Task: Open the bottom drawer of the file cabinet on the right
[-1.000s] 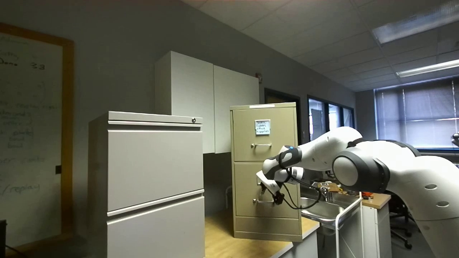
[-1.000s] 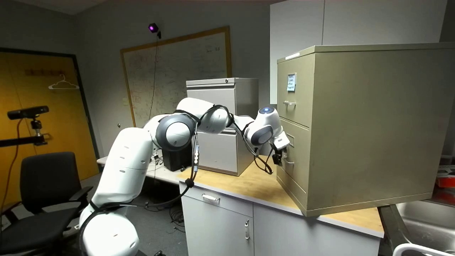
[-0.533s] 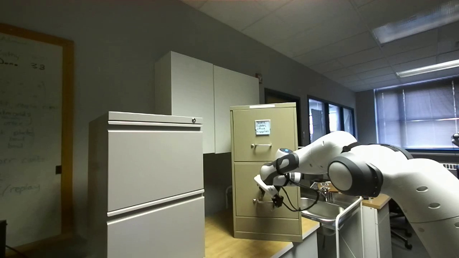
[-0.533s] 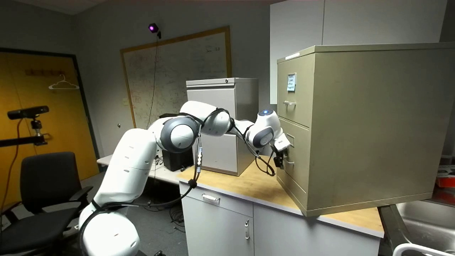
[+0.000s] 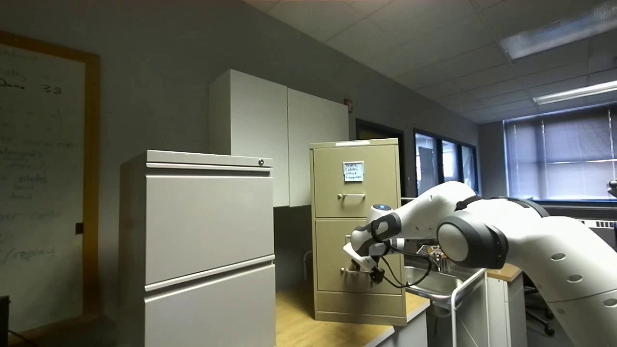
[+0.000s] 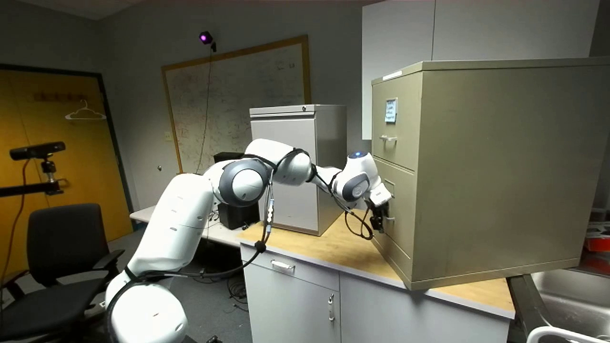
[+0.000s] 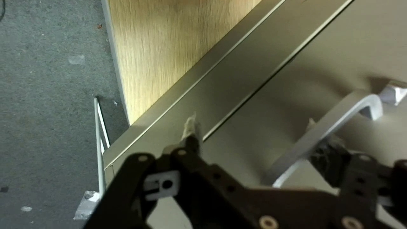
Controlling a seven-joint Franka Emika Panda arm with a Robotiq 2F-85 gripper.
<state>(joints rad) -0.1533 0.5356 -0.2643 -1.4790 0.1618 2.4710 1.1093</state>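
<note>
The beige file cabinet (image 5: 332,159) shows two drawers and a plain base panel. The bottom drawer (image 5: 330,255) is closed. Its silvery handle (image 5: 348,272) shows also in the wrist view (image 7: 337,114). My gripper (image 7: 251,121) is at this handle, with its jaws wide apart. In the wrist view the right finger passes behind the handle bar, its tip showing past the far edge. The left finger (image 7: 192,130) is on the other side, near the seam below the drawer. Whether a finger touches the handle I cannot tell. In an exterior view the gripper (image 6: 381,216) is close against the drawer front.
The top drawer (image 5: 354,149) with the blue-white sticker is closed. A pale grey two-drawer cabinet (image 5: 207,231) stands to the side. A wooden counter (image 6: 329,245) bears both cabinets. A sink (image 5: 436,282) lies beside it. Cables (image 6: 357,228) hang from the wrist.
The arm has lowered, and the gripper has moved slightly down and closer to the drawer front at the lower handle. The cabinet and its drawers have not moved.
</note>
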